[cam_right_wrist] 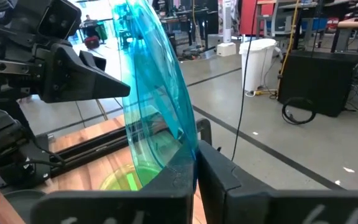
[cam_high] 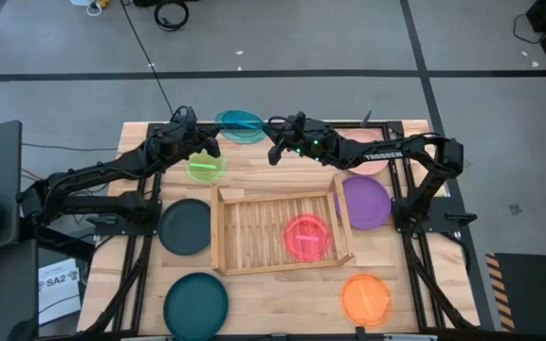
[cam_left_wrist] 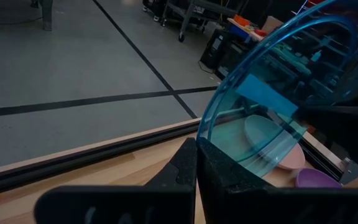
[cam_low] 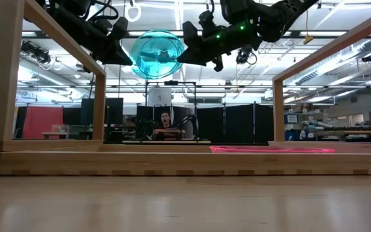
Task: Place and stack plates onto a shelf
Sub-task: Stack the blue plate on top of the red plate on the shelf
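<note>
A translucent blue-teal plate [cam_high: 240,125] hangs on edge in the air over the table's far edge, between my two grippers. My left gripper [cam_high: 214,142] is shut on its left rim and my right gripper [cam_high: 273,145] on its right rim. In the low view the plate [cam_low: 158,55] faces the camera, high above the table. The light-wood shelf [cam_high: 226,237] lies mid-table with a pink plate [cam_high: 307,237] flat inside it. A small lime green plate [cam_high: 205,168] lies flat on the table under the left gripper. My left gripper pinches the plate's rim [cam_left_wrist: 205,138] between its two fingers [cam_left_wrist: 182,168], coming nearly level from the table's left. The plate stands on edge, lifted clear of the table. My right gripper pinches the opposite rim [cam_right_wrist: 188,146] between its two fingers [cam_right_wrist: 216,171], coming level from the table's right. The plate rises on edge from the fingers, clear of everything below.
Flat on the table lie a purple plate [cam_high: 363,202], a dark grey plate [cam_high: 186,225], a dark teal plate [cam_high: 195,303], an orange plate [cam_high: 365,298] and a pale pink plate [cam_high: 373,163] under the right arm. A person [cam_low: 166,122] sits far behind the table.
</note>
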Tool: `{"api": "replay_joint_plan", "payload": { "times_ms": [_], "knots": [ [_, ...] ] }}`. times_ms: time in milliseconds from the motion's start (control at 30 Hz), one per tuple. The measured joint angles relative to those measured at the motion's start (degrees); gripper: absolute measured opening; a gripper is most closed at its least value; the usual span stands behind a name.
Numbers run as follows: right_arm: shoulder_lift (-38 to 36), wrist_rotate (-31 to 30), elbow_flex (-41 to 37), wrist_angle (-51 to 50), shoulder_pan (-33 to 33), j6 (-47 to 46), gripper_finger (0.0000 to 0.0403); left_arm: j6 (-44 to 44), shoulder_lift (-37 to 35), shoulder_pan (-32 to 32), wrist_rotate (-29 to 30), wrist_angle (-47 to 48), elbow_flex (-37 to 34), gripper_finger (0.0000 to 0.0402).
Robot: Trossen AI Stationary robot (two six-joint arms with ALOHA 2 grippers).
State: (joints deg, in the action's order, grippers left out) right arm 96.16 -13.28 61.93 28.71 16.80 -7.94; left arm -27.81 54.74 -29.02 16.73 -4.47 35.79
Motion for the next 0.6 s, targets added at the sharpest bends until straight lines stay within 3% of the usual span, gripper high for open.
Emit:
{"api": "replay_joint_plan", "payload": {
  "times_ms": [300, 600],
  "knots": [
    [0.0, 0.1, 0.0, 0.0, 0.0, 0.2, 0.0006, 0.0, 0.0, 0.0, -0.1, 0.1, 0.0, 0.0031],
    [0.0, 0.5, 0.0, 0.0, 1.5, 0.2, 0.0006, 0.0, 0.0, 0.0, -0.1, 0.0, 0.0, 0.0090]
  ]
}}
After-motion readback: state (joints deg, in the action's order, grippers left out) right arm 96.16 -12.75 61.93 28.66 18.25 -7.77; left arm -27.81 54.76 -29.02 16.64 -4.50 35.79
